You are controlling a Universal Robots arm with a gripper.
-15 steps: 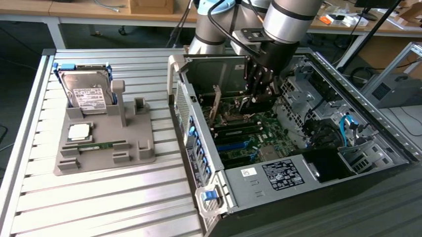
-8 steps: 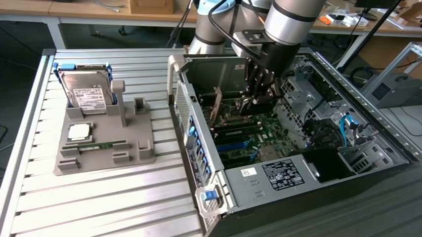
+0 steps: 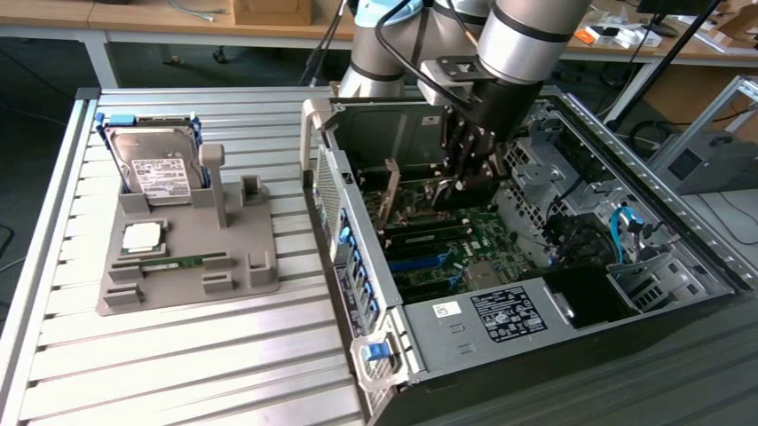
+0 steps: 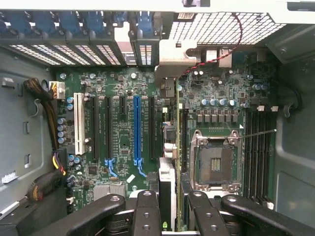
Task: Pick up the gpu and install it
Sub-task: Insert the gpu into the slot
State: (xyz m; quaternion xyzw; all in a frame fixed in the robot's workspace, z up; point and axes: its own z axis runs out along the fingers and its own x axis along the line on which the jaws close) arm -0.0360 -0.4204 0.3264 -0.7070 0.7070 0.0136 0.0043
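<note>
Currently the arm reaches down into the open computer case [image 3: 533, 319], with the tool [image 3: 464, 182] low inside it, just above the motherboard [image 3: 456, 253]. From the wrist view, the tool [image 4: 173, 196] is clenched on the gpu [image 4: 167, 172]: one black finger [image 4: 147, 211] sits on each side of the card, which is seen edge-on, upright between them. The card runs out from the tool toward the case's rear wall, where its silver bracket [image 4: 174, 59] sits close to the perforated panel. To one side of the tool, just beside the card, lies the long blue slot [image 4: 138, 128]; to the other side, near, is the open processor socket [image 4: 216, 164]. Whether the card's lower edge touches a slot cannot be told. Well apart from the tool, outside the case toward the exterior view's left, a grey holder [image 3: 255, 266] rests on the slatted metal surface [image 3: 177, 355]. It carries a hard drive [image 3: 154, 164] standing upright in a blue frame, a square processor chip [image 3: 142, 235] lying flat, and a narrow green memory stick [image 3: 172, 264] lying nearest the holder's front edge.
</note>
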